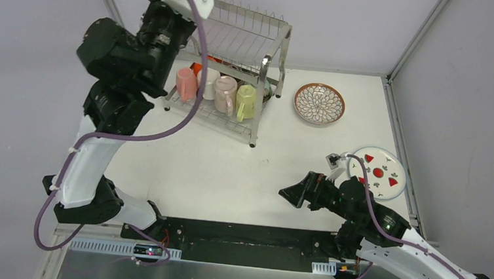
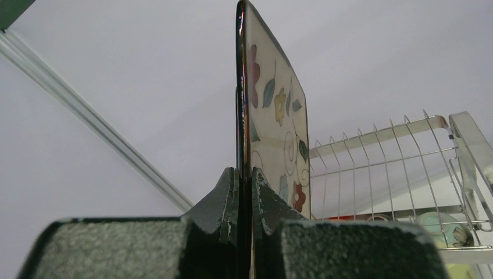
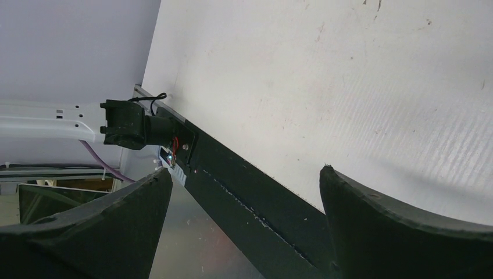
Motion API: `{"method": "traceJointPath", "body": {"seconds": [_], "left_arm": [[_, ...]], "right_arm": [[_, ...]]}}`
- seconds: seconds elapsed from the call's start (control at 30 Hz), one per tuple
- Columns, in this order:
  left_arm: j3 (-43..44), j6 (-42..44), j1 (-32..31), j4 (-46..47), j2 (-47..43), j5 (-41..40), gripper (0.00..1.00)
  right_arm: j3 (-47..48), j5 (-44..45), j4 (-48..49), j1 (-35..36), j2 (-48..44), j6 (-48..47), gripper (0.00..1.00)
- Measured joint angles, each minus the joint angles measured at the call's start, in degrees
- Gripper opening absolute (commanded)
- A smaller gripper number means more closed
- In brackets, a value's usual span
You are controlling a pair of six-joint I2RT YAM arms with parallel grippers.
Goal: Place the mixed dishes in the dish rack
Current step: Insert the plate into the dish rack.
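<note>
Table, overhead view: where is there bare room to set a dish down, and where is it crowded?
Bare: the middle of the table, between the dish rack, the right gripper and the near edge; also the far corner behind the brown-rimmed plate. Crowded: the rack's lower shelf, lined with mugs, and the right edge by the white plate.

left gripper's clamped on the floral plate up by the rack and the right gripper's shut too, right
Not the right gripper: it is open and empty, as the right wrist view shows. The left gripper is clamped on the floral plate near the dish rack.
</note>
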Motion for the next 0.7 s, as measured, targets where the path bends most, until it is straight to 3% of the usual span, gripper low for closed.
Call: {"method": "traceJointPath", "body": {"seconds": [0.23,0.57,0.7], "left_arm": [[3.39,2.45,1.44,0.72,7.89,0.37,0.00],[9.01,-5.99,15.52,-5.49,14.53,8.61,0.00],[9.40,-7.61,17.79,-7.96,14.69,11.23,0.00]], "right_arm": [[0.81,0.00,0.24,0.00,0.33,0.15,1.00],[0.79,-0.72,1.79,0.00,1.60,0.48,1.00],[0.79,-0.83,1.53,0.00,1.14,0.66,1.00]]}}
